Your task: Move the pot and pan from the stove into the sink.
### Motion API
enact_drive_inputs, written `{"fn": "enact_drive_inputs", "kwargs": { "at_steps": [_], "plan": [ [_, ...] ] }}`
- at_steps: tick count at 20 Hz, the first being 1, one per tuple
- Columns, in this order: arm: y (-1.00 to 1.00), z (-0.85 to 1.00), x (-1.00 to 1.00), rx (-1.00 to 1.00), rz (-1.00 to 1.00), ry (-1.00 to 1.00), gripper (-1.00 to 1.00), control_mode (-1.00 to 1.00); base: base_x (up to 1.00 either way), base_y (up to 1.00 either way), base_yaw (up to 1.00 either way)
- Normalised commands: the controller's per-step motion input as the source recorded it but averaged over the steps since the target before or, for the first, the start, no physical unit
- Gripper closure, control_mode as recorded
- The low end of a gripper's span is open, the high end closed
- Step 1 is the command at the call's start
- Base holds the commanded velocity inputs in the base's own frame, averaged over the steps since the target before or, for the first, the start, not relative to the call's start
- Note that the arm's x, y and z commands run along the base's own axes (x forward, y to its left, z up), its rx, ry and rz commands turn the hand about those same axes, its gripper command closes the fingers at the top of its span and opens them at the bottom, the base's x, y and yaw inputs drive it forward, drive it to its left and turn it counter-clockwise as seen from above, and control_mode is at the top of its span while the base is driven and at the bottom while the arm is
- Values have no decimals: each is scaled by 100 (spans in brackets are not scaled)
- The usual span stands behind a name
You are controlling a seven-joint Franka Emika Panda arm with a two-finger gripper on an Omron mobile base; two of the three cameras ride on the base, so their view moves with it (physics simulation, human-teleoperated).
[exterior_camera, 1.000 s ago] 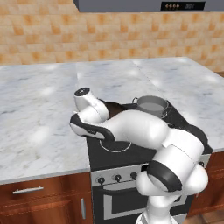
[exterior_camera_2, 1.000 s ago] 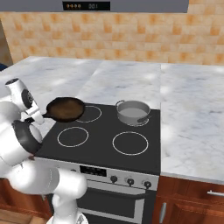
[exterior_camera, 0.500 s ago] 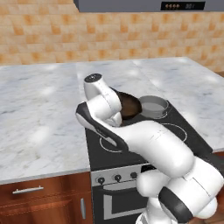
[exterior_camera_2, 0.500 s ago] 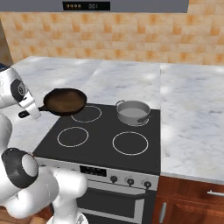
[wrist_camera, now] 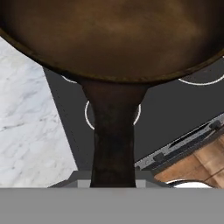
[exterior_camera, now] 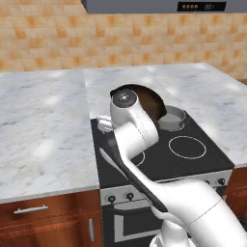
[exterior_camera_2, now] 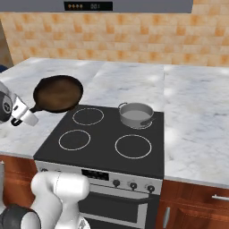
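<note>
The pan [exterior_camera_2: 58, 93], a dark skillet with a brownish inner face, hangs in the air over the stove's back left corner and the counter beside it. My gripper [exterior_camera_2: 27, 111] is shut on the end of its long black handle [wrist_camera: 114, 140]. In the left base view my arm covers most of the pan [exterior_camera: 150, 100]. The pot [exterior_camera_2: 135, 114], small and silver, stands on the back right burner, and it shows again as the pot [exterior_camera: 171, 118] behind my arm. The stove [exterior_camera_2: 100, 150] is a black cooktop with white rings. The sink is out of view.
White marble counter [exterior_camera: 43, 130] runs to the left of the stove and more counter [exterior_camera_2: 197, 125] lies to its right. A tiled wall [exterior_camera_2: 134, 36] stands behind, with a range hood [exterior_camera: 159, 6] above. Wooden drawers [exterior_camera: 43, 217] sit under the counter.
The pan has shifted a little left and up. My arm has swung round with it. The pot has not moved.
</note>
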Motion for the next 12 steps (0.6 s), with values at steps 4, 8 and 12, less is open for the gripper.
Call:
{"fn": "enact_drive_inputs", "kwargs": {
  "at_steps": [4, 8, 12],
  "plan": [
    [-41, 5, -51, 0, 22, -28, 100, -100, 0, 0, 0],
    [-60, 0, -31, 1, 26, -30, 100, -100, 0, 0, 0],
    [-61, -3, -17, 5, 23, -14, 100, -100, 0, 0, 0]
  ]
}}
